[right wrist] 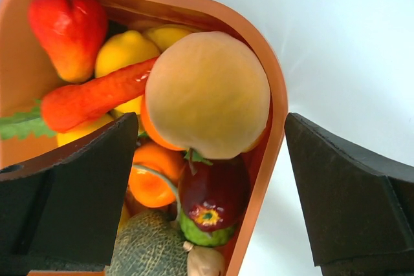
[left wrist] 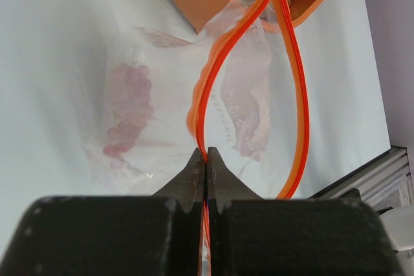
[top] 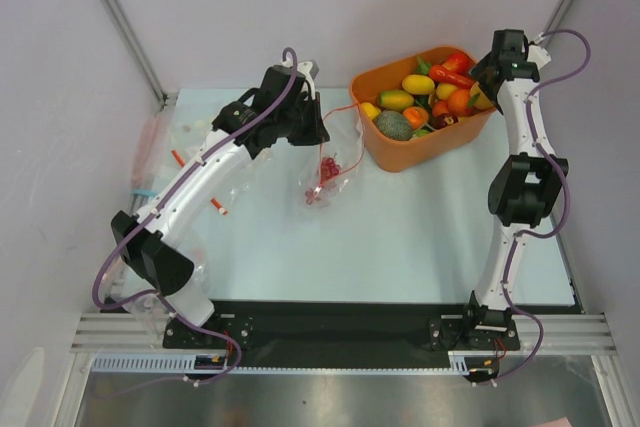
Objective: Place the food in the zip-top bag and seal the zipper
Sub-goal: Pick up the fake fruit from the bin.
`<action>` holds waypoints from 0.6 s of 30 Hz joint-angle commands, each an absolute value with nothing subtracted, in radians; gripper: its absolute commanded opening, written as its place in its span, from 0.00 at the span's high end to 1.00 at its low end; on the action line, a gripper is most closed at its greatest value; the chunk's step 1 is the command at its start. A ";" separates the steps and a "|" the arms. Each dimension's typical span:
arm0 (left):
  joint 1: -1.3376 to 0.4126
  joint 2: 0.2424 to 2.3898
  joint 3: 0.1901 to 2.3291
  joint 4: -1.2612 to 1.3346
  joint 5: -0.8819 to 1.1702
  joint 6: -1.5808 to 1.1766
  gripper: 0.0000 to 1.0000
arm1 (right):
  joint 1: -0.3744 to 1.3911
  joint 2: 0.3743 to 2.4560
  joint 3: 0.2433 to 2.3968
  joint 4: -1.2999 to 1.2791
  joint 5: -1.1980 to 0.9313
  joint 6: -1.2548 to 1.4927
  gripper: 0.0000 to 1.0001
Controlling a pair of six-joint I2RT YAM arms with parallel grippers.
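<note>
the left gripper (left wrist: 206, 159), fingers pressed together, pinches the zipper (left wrist: 301, 108) at the open mouth of the zip-top bag (left wrist: 162, 134), with grapes (left wrist: 129, 111) lying inside beyond the fingertips. further right, the right gripper (right wrist: 210, 182) hangs with fingers spread wide above the orange tub (right wrist: 275, 95), the food (right wrist: 207, 95) heaped between and below them.

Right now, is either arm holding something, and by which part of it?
The left fingers pinch the thin red-orange zipper strip of the clear plastic bag, at its open mouth. The right fingers, open above the orange plastic tub, hold nothing.
</note>
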State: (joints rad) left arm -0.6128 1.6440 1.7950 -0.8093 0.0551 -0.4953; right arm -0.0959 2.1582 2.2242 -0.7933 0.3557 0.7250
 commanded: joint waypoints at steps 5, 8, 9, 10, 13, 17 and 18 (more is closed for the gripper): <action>-0.606 1.644 1.830 -0.787 0.032 -0.466 1.00 | -0.092 2.195 2.306 -0.772 0.396 0.673 0.20; -0.606 1.643 1.829 -0.788 0.028 -0.465 1.00 | -0.084 2.180 2.304 -0.753 0.407 0.657 0.34; -0.606 1.641 1.830 -0.787 0.026 -0.465 1.00 | -0.081 2.175 2.304 -0.750 0.405 0.654 0.38; -0.606 1.641 1.832 -0.785 0.026 -0.465 1.00 | -0.080 2.163 2.303 -0.741 0.408 0.647 0.41; -0.607 1.643 1.832 -0.784 0.023 -0.462 1.00 | -0.071 2.143 2.301 -0.735 0.411 0.632 0.47; -0.607 1.646 1.833 -0.779 0.028 -0.460 1.00 | -0.067 2.112 2.278 -0.726 0.402 0.629 0.49; -0.607 1.644 1.830 -0.778 0.028 -0.462 1.00 | -0.066 2.103 2.269 -0.715 0.397 0.624 0.49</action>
State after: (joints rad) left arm -0.6128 1.6512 1.7950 -0.8101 0.0360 -0.4858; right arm -0.0734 2.1925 2.2570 -0.7692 0.3801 0.6479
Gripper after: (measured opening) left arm 0.009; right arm 0.654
